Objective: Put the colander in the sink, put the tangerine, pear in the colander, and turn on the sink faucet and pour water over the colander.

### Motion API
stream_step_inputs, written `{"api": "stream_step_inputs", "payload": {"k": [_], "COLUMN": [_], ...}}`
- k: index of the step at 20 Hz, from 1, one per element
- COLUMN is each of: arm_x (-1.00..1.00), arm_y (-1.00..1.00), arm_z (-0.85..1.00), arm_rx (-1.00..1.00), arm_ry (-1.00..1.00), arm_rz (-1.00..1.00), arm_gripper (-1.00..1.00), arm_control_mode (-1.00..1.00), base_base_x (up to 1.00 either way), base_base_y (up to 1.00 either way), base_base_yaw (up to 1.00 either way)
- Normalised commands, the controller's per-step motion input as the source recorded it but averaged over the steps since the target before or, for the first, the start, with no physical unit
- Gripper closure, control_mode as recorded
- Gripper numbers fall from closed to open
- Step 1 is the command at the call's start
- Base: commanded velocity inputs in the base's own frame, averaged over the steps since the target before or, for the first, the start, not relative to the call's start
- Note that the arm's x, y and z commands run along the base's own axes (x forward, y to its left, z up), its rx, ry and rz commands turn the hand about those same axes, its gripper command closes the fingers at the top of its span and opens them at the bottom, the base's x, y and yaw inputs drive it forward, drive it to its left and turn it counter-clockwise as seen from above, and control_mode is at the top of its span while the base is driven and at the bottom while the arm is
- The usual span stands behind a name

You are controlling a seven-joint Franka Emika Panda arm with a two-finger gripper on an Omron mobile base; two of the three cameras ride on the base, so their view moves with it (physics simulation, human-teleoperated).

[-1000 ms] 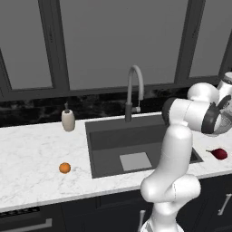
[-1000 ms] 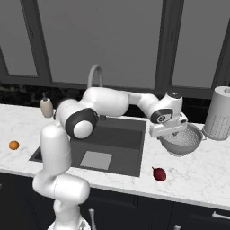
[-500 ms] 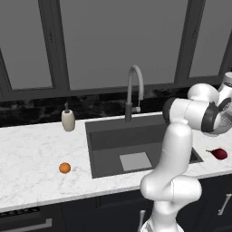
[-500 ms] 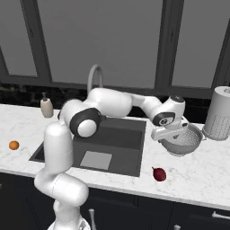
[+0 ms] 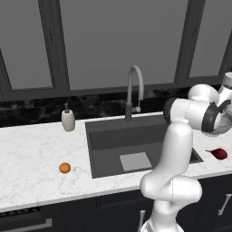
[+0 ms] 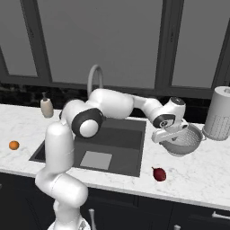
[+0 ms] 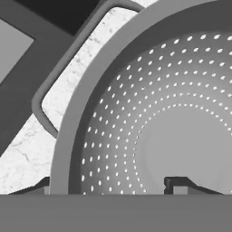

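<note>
Gripper (image 6: 171, 133) jaws wide open, straddling colander (image 6: 183, 140) rim, right of sink (image 6: 112, 146)

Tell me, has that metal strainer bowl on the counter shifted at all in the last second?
No. The colander sits in the same spot on the counter, between the sink and the tall canister.

- No lettering, label, brand mark, number or sign can be read anywhere in these views.
</note>
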Motion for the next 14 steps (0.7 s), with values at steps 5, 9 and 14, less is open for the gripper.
{"api": "stream_step_inputs", "payload": {"k": [5, 9, 14], "arm_x": [0.0, 0.0, -0.03], "arm_y": [0.02, 0.12, 0.24], "arm_z": [-0.03, 0.0, 0.4], "arm_rx": [0.0, -0.02, -0.08], "arm_ry": [0.0, 0.0, -0.02], "arm_rz": [0.01, 0.02, 0.09], "arm_gripper": [1.0, 1.0, 1.0], "arm_control_mode": [-1.0, -1.0, -1.0], "base_base_x": [0.0, 0.0, 0.0], "base_base_y": [0.0, 0.0, 0.0], "base_base_yaw": [0.0, 0.0, 0.0]}}
